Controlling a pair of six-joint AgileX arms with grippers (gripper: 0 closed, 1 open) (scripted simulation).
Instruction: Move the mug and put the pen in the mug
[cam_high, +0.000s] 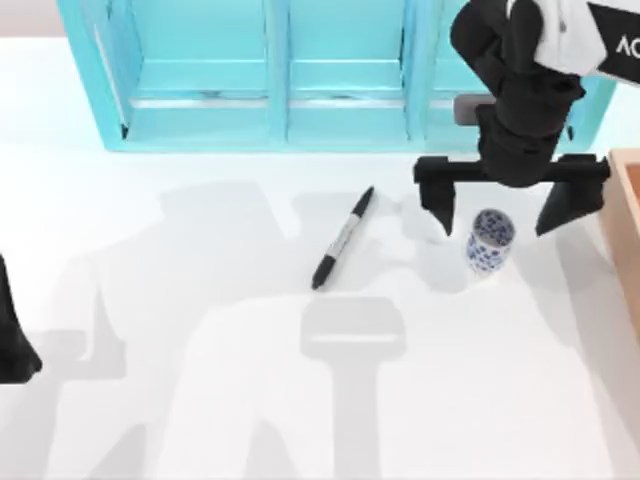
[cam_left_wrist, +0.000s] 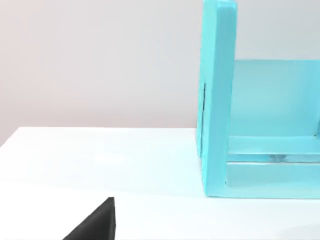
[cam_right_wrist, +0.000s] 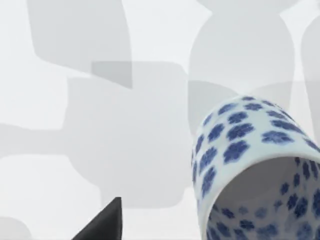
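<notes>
The small white mug (cam_high: 489, 240) with blue flowers stands upright on the table's right side; its rim and spotted wall loom close in the right wrist view (cam_right_wrist: 250, 165). My right gripper (cam_high: 497, 218) hangs open just above and behind the mug, one finger on each side of it and apart from it. The pen (cam_high: 342, 238), black at cap and end with a grey barrel, lies flat at the table's middle, slanted toward the shelf. My left arm (cam_high: 12, 335) rests parked at the table's left edge.
A turquoise shelf unit (cam_high: 290, 70) runs along the back of the table, and its end panel (cam_left_wrist: 217, 95) appears in the left wrist view. A wooden box edge (cam_high: 628, 230) borders the far right, close to the right finger.
</notes>
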